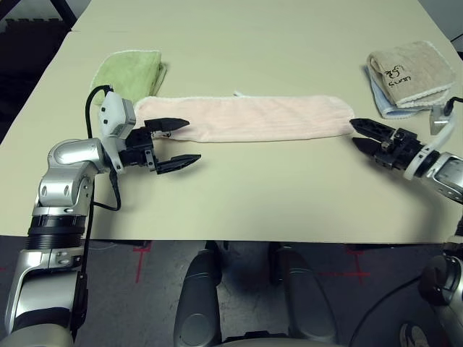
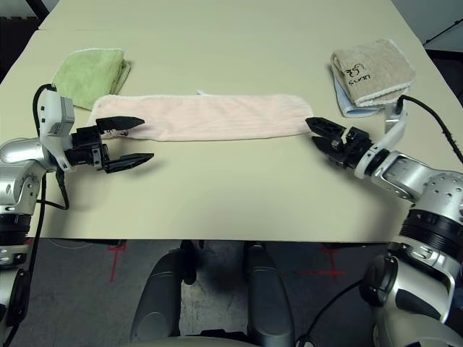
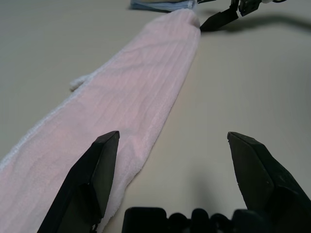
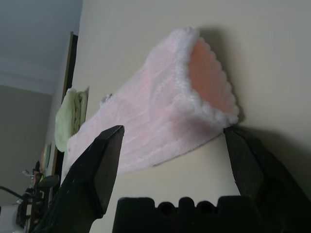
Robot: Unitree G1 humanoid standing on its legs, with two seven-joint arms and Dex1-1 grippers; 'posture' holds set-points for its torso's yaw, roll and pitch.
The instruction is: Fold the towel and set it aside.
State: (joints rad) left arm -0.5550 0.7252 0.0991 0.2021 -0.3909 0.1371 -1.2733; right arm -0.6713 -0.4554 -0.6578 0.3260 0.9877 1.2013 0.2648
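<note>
Towel [image 1: 242,118] first: you have it lying flat on the bench [image 1: 275,195] as a long, narrow pink strip, already doubled lengthwise by the look of its layered right end, with its long axis running straight across from your left arm to your right. A light green folded towel [image 1: 130,70] sits just beyond its left end, and a beige folded towel [image 1: 412,74] lies near the far right, apart from the strip.

Your left gripper [image 1: 172,144] has its jaws wide apart at the left end; the farther finger lies over the towel's near corner while the nearer one hangs over bare bench, so the cloth's edge sits between them. Your right gripper [image 2: 318,133] also has its jaws apart, and its tips are right at the right end, where the open fold faces them.

Each arm is at its own end, so neither is clearly nearer. The next fold looks like end to end along that long axis. I judge you need each pair of jaws to take in both layers at its end before lifting, or the upper layer may peel away alone.
</note>
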